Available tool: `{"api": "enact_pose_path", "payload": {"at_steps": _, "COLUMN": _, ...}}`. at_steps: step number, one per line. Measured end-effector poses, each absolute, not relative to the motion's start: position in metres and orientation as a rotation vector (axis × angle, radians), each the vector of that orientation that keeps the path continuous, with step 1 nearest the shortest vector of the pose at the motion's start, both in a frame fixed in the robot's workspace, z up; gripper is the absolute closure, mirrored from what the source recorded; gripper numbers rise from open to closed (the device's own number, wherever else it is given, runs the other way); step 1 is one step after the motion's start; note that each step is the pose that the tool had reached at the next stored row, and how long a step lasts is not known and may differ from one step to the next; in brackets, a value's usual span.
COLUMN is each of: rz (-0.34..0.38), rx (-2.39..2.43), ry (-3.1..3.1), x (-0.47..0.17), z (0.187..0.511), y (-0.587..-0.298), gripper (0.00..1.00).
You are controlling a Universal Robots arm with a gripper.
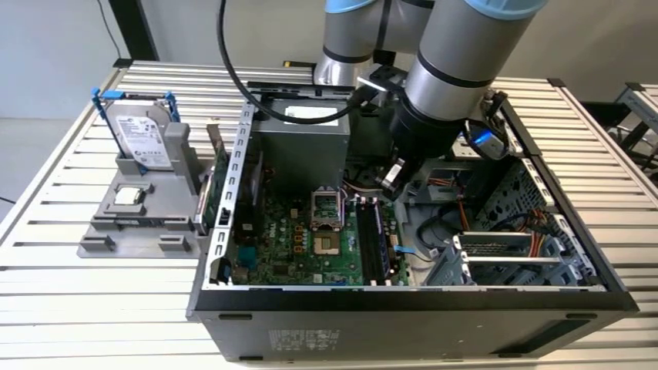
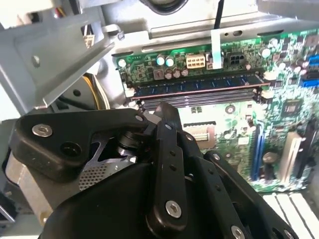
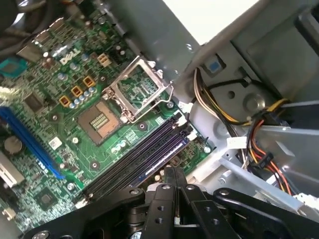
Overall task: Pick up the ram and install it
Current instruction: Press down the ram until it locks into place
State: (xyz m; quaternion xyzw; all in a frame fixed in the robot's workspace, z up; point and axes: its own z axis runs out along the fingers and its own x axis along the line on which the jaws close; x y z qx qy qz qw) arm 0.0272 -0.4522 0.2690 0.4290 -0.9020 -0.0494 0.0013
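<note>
Gripper (image 1: 394,179) hangs inside the open computer case (image 1: 411,297), fingers pressed together and empty, just above the ram (image 1: 372,245) seated on the motherboard (image 1: 298,247).

No wording can be made out except "DELL" on the motherboard. At the exterior view's left, a white printed label (image 1: 137,135) covers the upright silver hard drive (image 1: 154,159). A pale sticker (image 1: 303,339) sits on the black computer case's near wall (image 1: 432,331). In the first wrist view, white lettering (image 3: 67,56) marks the green motherboard (image 3: 50,117).
</note>
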Motion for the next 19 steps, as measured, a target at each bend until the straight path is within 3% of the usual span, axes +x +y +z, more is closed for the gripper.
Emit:
{"api": "enact_pose_path", "payload": {"at_steps": 9, "rz": -0.125, "rx": 1.550, "ry": -2.758, "x": 0.0273, "z": 0.2688, "y": -0.4522, "gripper": 1.00}}
{"api": "enact_pose_path", "payload": {"at_steps": 16, "rz": -0.040, "rx": 1.621, "ry": -2.688, "x": 0.0273, "z": 0.2689, "y": -0.4522, "gripper": 1.00}}
{"api": "enact_pose_path", "payload": {"at_steps": 19, "rz": -0.036, "rx": 1.690, "ry": -2.643, "x": 0.0272, "z": 0.2687, "y": -0.4523, "gripper": 1.00}}
